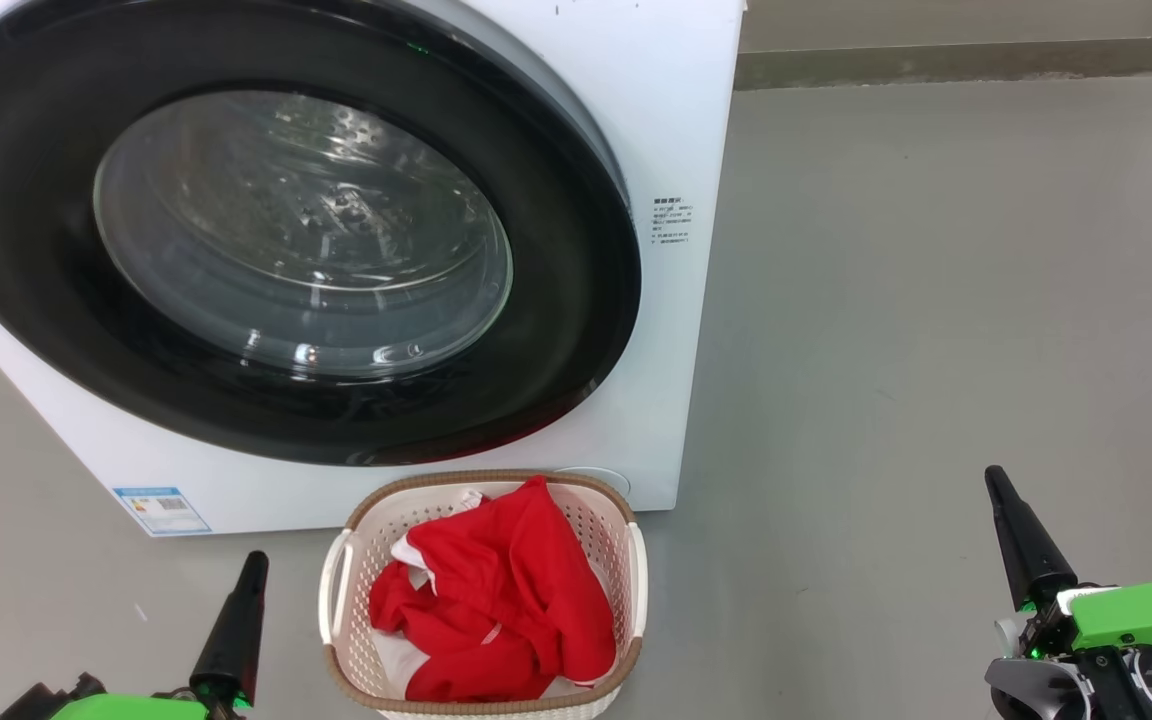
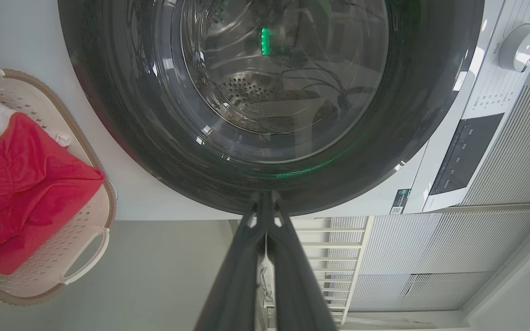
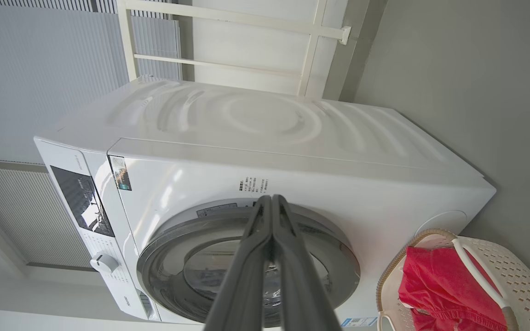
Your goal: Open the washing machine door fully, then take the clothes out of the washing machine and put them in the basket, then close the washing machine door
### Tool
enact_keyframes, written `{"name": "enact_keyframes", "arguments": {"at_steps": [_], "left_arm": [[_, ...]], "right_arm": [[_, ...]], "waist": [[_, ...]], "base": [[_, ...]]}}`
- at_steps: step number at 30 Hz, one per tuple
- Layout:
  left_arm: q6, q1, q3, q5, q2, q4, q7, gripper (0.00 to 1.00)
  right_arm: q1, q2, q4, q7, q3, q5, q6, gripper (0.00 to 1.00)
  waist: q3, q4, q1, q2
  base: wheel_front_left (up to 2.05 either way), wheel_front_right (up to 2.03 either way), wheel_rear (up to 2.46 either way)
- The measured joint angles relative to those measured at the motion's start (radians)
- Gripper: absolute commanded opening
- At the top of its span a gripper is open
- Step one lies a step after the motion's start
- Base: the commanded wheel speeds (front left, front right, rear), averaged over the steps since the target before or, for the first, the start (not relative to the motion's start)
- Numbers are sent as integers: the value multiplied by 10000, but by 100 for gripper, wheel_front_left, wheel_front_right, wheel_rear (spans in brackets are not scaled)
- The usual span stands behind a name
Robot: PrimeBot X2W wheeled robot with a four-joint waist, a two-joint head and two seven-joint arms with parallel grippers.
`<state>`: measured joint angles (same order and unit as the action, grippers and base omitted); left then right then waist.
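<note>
Where basket point(image 1: 368, 545) stands, red clothes point(image 1: 511, 600) inside — heaped

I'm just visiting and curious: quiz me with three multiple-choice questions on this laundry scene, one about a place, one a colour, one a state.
1. Where are the clothes? A in the drum; B in the basket; C on the floor.
2. What colour is the door rim? A white; B red; C black.
3. The door is: A shut; B half open; C removed.
Answers: B, red fabric lies in the basket; C, its wide ring is glossy black; A, it sits flush on the washing machine.
</note>
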<state>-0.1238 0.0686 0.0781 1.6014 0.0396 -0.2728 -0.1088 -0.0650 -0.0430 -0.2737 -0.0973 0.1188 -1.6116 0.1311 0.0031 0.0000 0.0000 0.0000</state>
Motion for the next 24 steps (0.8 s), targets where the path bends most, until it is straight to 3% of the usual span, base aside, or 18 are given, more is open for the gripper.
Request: {"name": "enact_keyframes", "arguments": {"at_steps": [24], "left_arm": [[0, 1, 4, 2, -2, 2, 0, 0]], "right_arm": [[0, 0, 0, -46, 29, 0, -10, 0]], "waist": [[0, 0, 0, 0]], "base": [[0, 0, 0]]}}
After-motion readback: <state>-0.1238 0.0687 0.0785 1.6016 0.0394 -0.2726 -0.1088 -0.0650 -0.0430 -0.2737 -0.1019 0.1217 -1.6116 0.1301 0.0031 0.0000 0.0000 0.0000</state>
